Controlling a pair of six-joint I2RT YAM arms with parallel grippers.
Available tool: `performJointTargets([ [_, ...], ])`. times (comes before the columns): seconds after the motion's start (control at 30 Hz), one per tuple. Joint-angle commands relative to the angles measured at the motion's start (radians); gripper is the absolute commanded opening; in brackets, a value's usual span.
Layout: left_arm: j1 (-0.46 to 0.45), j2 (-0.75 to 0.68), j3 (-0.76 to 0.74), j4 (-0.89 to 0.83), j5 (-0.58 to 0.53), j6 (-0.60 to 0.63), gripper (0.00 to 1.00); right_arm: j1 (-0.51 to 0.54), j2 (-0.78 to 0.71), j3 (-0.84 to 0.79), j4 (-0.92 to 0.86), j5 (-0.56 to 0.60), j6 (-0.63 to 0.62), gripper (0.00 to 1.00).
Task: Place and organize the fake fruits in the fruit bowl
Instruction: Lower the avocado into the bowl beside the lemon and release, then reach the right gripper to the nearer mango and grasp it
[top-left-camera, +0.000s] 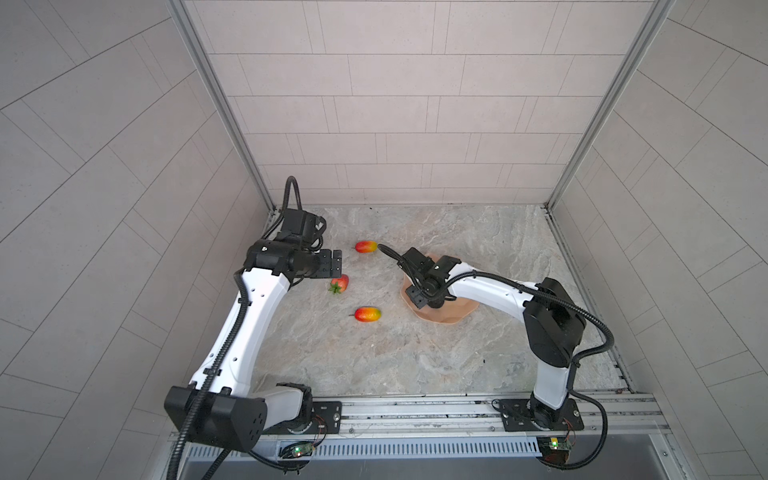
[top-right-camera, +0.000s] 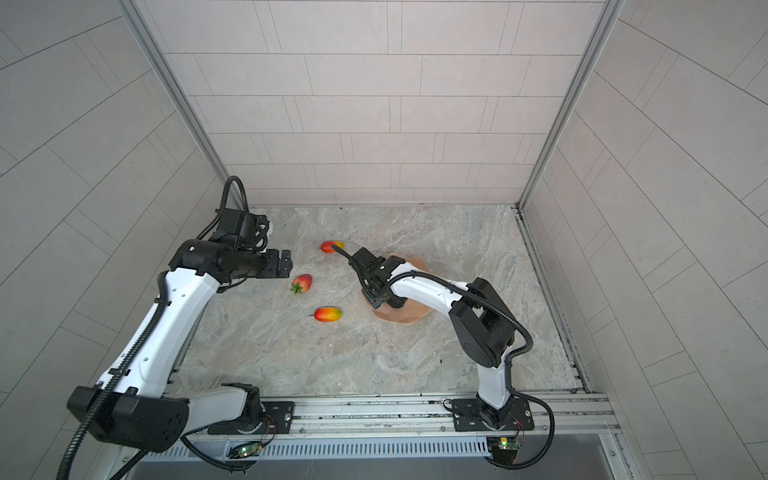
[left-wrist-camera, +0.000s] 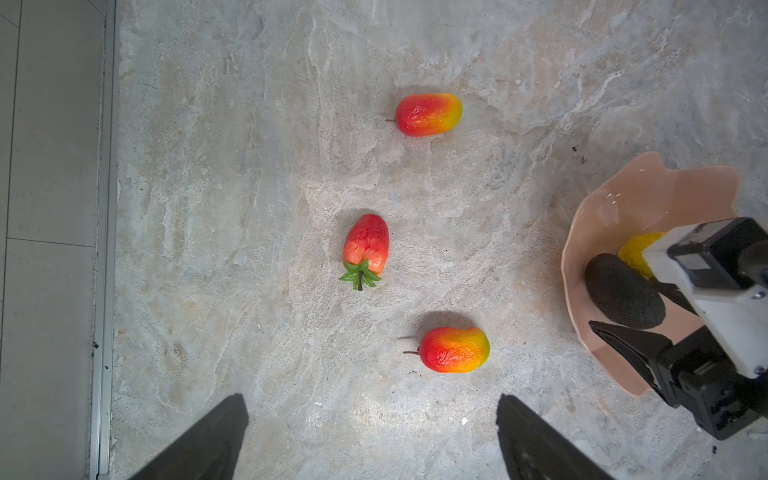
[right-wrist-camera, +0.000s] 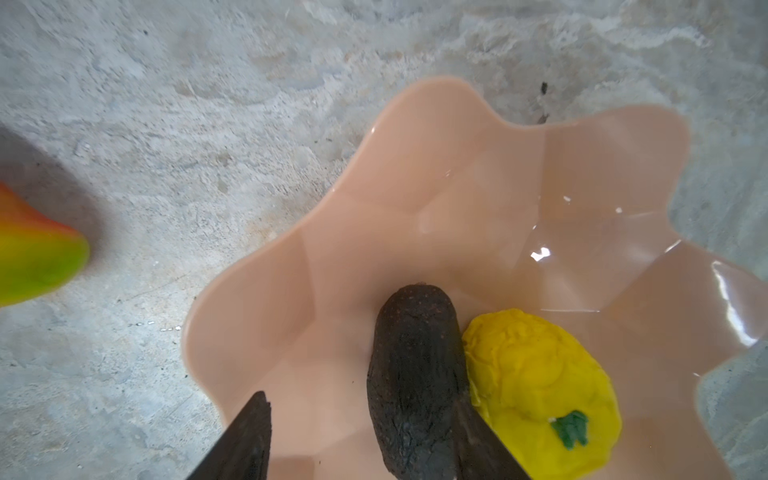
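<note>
Two red-orange-yellow mangoes lie on the marble table, one farther back and one nearer. A strawberry with green leaves lies between them to the left. My left gripper hangs open above the table by the strawberry, holding nothing. The salmon-pink fruit bowl holds the dark avocado and the yellow citrus side by side. My right gripper is down inside the bowl and open. One finger stands clear of the avocado. The other sits between avocado and citrus.
Tiled walls close the table on three sides, with a metal rail along the front edge. The right arm covers much of the bowl in both top views. Bare marble lies in front of the near mango.
</note>
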Motion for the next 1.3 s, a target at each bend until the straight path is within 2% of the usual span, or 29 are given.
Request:
performJointTargets([
  [0.0, -0.007, 0.002, 0.013, -0.018, -0.008, -0.003, 1.00, 0.016, -0.074, 0.069, -0.061, 0.000, -0.044, 0.73],
  [0.03, -0.006, 0.004, 0.014, -0.018, -0.006, -0.002, 1.00, 0.021, -0.078, 0.088, -0.063, -0.016, -0.058, 0.85],
  [0.07, -0.006, 0.008, 0.015, -0.018, -0.005, -0.003, 1.00, 0.028, -0.079, 0.102, -0.061, -0.040, -0.072, 0.92],
  [0.13, -0.008, 0.012, 0.018, -0.019, -0.005, -0.003, 1.00, 0.042, -0.068, 0.128, -0.047, -0.114, -0.100, 0.99],
  [0.3, -0.009, 0.003, 0.029, -0.033, -0.039, 0.000, 1.00, 0.102, 0.017, 0.168, 0.010, -0.239, -0.123, 1.00],
  [0.6, -0.009, -0.009, 0.029, -0.054, -0.066, 0.006, 1.00, 0.148, 0.232, 0.279, 0.122, -0.347, -0.060, 1.00],
  [0.73, -0.009, -0.010, 0.025, -0.055, -0.066, 0.008, 1.00, 0.150, 0.315, 0.335, 0.104, -0.359, -0.046, 0.98],
  [0.93, -0.008, -0.009, 0.012, -0.046, -0.062, 0.008, 1.00, 0.150, 0.371, 0.357, 0.079, -0.326, -0.029, 0.85],
  [1.17, -0.009, -0.003, 0.010, -0.041, -0.054, 0.009, 1.00, 0.150, 0.374, 0.366, 0.073, -0.328, -0.026, 0.48],
  [1.27, -0.008, -0.004, 0.008, -0.041, -0.052, 0.009, 1.00, 0.150, 0.372, 0.380, 0.055, -0.322, -0.033, 0.42],
])
